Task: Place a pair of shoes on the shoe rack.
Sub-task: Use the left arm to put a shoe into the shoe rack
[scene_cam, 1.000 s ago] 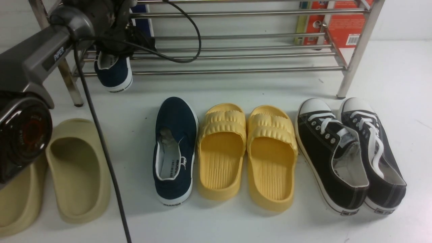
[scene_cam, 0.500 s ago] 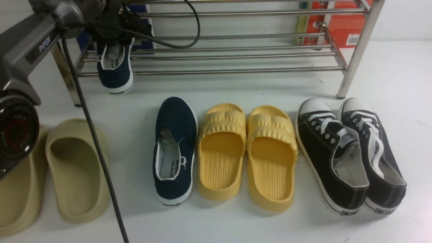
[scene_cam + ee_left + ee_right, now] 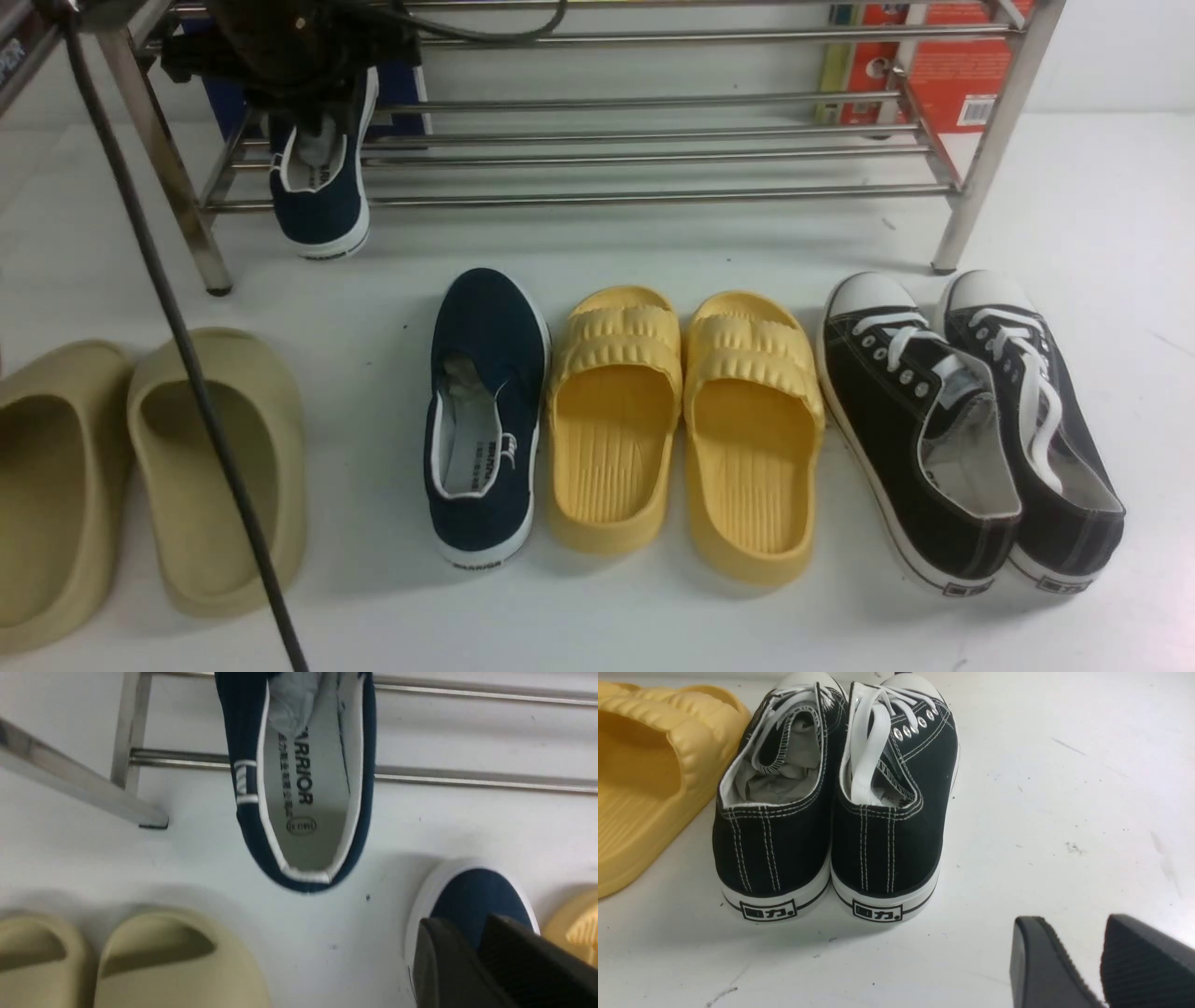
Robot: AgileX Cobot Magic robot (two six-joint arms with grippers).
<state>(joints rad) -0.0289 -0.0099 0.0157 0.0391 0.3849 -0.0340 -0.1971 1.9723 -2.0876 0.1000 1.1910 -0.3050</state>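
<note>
Since one half of the pair sits on the shoe rack (image 3: 597, 196) and the other doesn't, the job reads approx half done.

L to R:
- **Two beige slides** (image 3: 149, 467) on the bench (image 3: 373, 308), not wanted.
- **First navy shoe** (image 3: 317, 187) is at the rack's left end, toe in over the low bars, heel sticking out past the front bar. Can't tell if the heel touches the bench.
- **Left claw** (image 3: 481, 952) is off it w/ nothing btwn the jaws, which sit close together. Fully shut or not, can't tell.
- **Second navy shoe** (image 3: 485, 420) lies flat on the bench, toe twd the rack, just beside the yellow slides (image 3: 681, 429).
  - Prob light. Canvas upper looks soft & will buckle; rubber sole stiffer & grippy, so neither slippery nor fragile.
  - Best hold imo: heel collar or side wall of the opening, one jaw inside, one outside.
  - Crumpled paper (image 3: 457, 373) stuffs its toe.
- **Black sneakers** (image 3: 962, 429) are far right, paper inside too.
- **Right claw** (image 3: 1092, 947) hangs near their heels, partly open, holding nothing.

The rack's visible bars carry only that one shoe.
</note>
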